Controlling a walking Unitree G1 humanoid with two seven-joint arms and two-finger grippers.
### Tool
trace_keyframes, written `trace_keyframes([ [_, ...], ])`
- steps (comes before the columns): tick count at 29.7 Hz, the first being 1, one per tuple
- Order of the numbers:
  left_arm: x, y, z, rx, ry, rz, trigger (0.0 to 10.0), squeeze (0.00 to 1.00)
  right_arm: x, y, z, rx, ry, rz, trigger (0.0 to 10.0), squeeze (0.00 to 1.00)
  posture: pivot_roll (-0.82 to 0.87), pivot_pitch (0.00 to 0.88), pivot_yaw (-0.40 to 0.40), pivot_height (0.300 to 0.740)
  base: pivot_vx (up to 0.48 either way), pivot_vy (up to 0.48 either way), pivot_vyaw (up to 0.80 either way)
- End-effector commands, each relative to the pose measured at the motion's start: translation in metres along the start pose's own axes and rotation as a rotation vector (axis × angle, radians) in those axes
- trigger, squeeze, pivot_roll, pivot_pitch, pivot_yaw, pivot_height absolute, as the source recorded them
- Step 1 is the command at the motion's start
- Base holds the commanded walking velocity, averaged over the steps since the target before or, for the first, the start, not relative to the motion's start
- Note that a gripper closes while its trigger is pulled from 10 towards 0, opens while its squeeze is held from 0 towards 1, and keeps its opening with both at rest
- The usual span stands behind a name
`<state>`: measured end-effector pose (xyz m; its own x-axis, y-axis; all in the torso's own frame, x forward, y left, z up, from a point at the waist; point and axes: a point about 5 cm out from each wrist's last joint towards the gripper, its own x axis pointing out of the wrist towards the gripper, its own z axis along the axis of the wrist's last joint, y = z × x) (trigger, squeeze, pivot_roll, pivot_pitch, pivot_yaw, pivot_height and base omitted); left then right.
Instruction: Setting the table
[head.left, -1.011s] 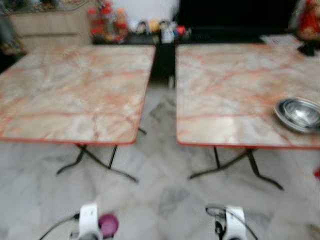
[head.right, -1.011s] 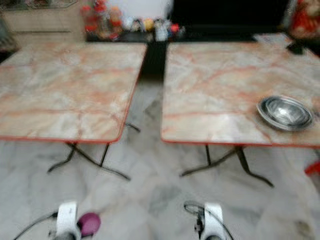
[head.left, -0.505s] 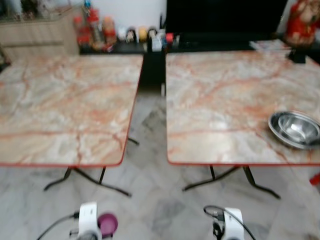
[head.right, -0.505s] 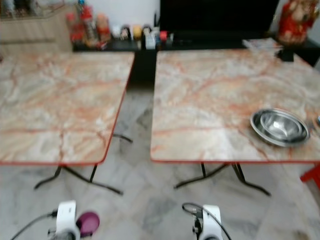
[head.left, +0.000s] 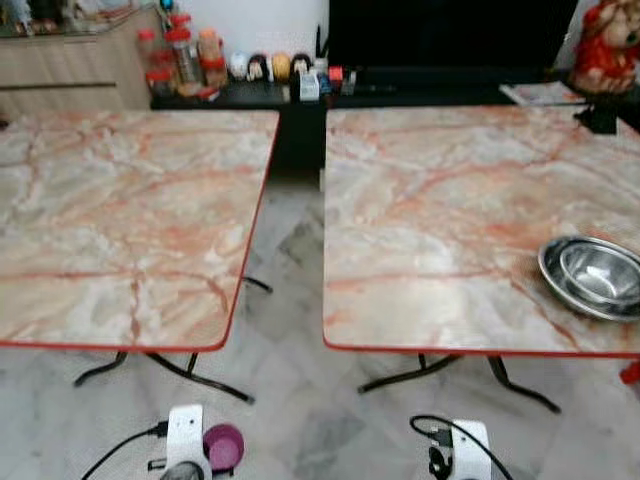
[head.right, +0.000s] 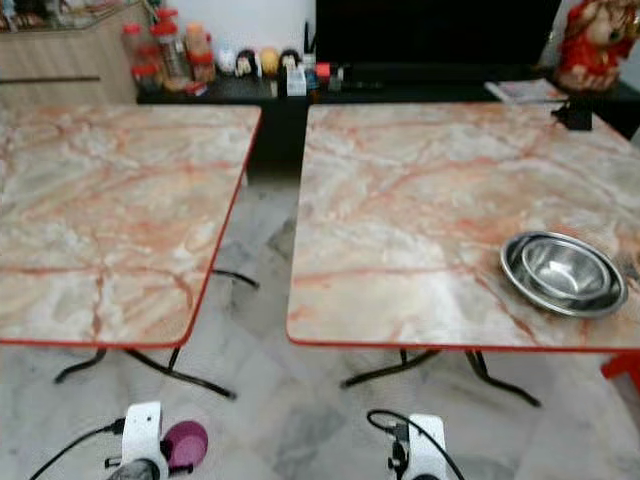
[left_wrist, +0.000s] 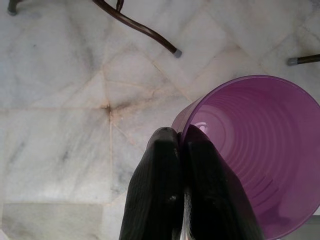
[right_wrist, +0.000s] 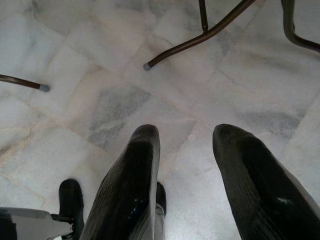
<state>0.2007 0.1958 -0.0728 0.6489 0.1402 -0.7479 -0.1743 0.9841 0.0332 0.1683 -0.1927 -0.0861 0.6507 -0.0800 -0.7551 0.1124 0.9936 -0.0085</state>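
A purple plastic cup (left_wrist: 260, 150) hangs low over the floor, its rim pinched between the fingers of my left gripper (left_wrist: 179, 137), which is shut on it. From the head, the cup (head.left: 224, 446) shows at the bottom left beside my left wrist. My right gripper (right_wrist: 185, 137) hangs open over the marble floor with nothing between its fingers. Ahead stand two marble-patterned tables with red edges, the left table (head.left: 120, 220) and the right table (head.left: 440, 220). A stack of steel bowls (head.left: 592, 276) sits near the middle of the right table's front edge.
A gap of marble floor (head.left: 285, 330) runs between the two tables, with their dark metal legs (head.left: 420, 372) beneath. Behind them a low black cabinet (head.left: 300, 95) carries jars and small figurines. A red figure (head.left: 605, 45) stands at the back right.
The camera has moved closer and the picture has sharpened; the tables and bowls sit lower and larger in view. Both arms hang as before, the cup still held.
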Motion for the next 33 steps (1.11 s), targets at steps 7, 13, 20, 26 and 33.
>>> trace_keyframes([
  [7, 0.0004, -0.0013, 0.0022, 0.013, -0.008, -0.001, 10.0, 0.00, -0.0008, -0.0028, -0.0017, 0.006, 0.004, -0.010, 10.0, 0.00, -0.07, 0.000, 0.015, 0.740, 0.000, -0.399, 0.00],
  [13, 0.0003, -0.0008, 0.0016, 0.013, -0.007, 0.000, 10.0, 0.00, -0.0009, -0.0030, -0.0024, 0.006, 0.007, -0.010, 10.0, 0.00, -0.07, 0.000, 0.015, 0.740, 0.000, -0.396, 0.00],
  [20, 0.0003, -0.0009, 0.0019, 0.014, -0.009, -0.003, 10.0, 0.00, -0.0010, -0.0033, -0.0027, 0.004, 0.008, -0.009, 10.0, 0.00, -0.07, 0.000, 0.018, 0.740, 0.000, -0.393, 0.00],
  [26, 0.0004, -0.0012, 0.0026, 0.017, -0.012, -0.006, 10.0, 0.00, -0.0011, -0.0045, -0.0024, 0.003, 0.007, -0.011, 10.0, 0.00, -0.07, 0.000, 0.018, 0.740, 0.000, -0.392, 0.00],
  [33, 0.0003, -0.0009, 0.0022, 0.017, -0.011, -0.007, 10.0, 0.00, -0.0013, -0.0063, -0.0021, -0.002, 0.004, -0.018, 10.0, 0.00, -0.07, 0.000, 0.015, 0.740, 0.000, -0.391, 0.00],
])
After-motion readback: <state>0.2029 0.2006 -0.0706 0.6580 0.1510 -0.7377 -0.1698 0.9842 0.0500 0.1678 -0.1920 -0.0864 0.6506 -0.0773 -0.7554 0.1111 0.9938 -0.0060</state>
